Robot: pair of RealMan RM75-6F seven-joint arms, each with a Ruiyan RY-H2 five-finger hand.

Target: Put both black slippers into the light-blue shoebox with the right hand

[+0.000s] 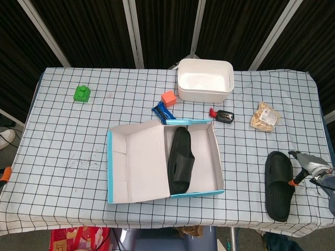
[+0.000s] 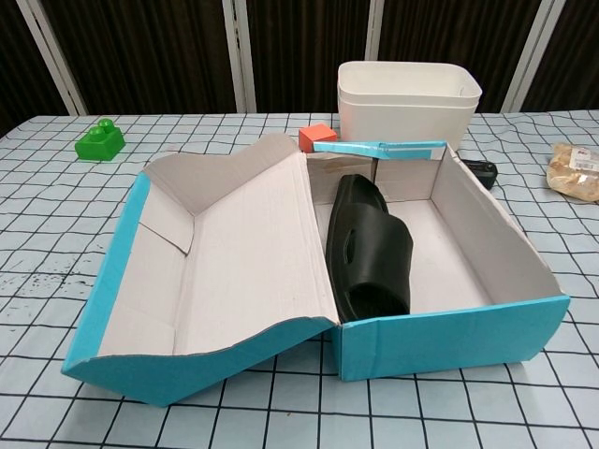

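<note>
Nearest, at the worktop's [image 1: 63, 141] front right, one black slipper [image 1: 279, 184] lies flat, well outside the light-blue shoebox [image 1: 209, 192]. Just beside its right edge is the right hand [image 1: 310, 168], at the frame border; its fingers are apart. The left hand shows only a fingertip, at the head view's left edge. The shoebox sits open at centre, lid folded left, with the other slipper [image 2: 367, 245] inside along its left side. Behind lie a blue packet [image 1: 163, 112], orange block [image 1: 168, 98], dark key fob [image 1: 224, 116] and snack bag [image 1: 264, 116]. Farthest stand a white tub [image 1: 204, 79] and green block [image 1: 81, 93].
</note>
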